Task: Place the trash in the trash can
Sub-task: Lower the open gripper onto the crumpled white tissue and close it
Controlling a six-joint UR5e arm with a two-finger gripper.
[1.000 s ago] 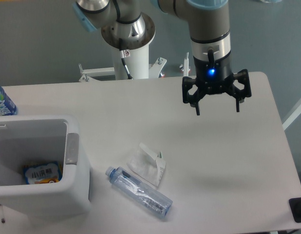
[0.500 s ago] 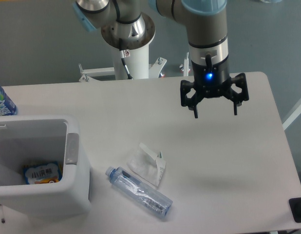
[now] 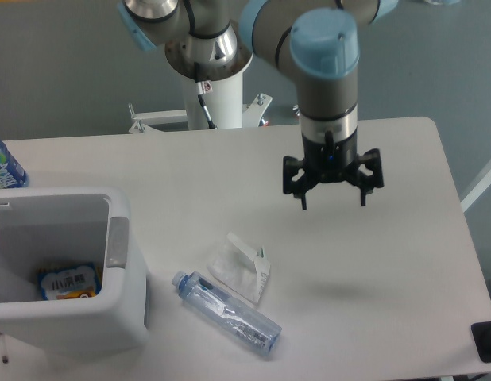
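Trash lying on table (image 3: 404, 262), outside bin: clear water bottle (image 3: 226, 313) nearest camera, resting on side, cap pointing toward trash can (image 3: 118, 294); crumpled white wrapper (image 3: 240, 267) just behind, touching bottle. Trash can sitting at left, packet (image 3: 68, 281) showing inside. Gripper (image 3: 332, 195) hovering farther back above table, fingers spread wide, gripping nothing. Blue-labelled bottle (image 3: 5, 167) standing at far left edge.

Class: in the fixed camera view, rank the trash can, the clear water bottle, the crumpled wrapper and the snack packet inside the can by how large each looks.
1. trash can
2. clear water bottle
3. crumpled wrapper
4. snack packet, close to the wrapper and partly hidden by the can's wall, so this order is unsure.
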